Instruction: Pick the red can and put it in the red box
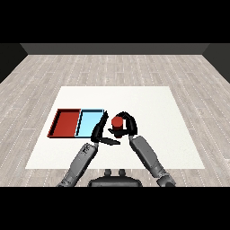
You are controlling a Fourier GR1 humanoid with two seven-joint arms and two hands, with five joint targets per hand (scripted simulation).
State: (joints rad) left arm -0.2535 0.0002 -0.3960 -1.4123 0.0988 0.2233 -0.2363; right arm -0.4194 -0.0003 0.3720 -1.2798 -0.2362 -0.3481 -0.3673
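The red can (117,122) stands upright just right of the light blue tray (90,122). My right hand (127,124) curls round the can, with fingers round its far side. My left hand (99,130) is beside the can on its left, fingers straight and spread, some lying over the blue tray's right edge. The red tray (66,122) lies to the left of the blue one with nothing in it.
Both trays lie side by side at the left of the white table (152,112). The table's near edge runs just below my forearms.
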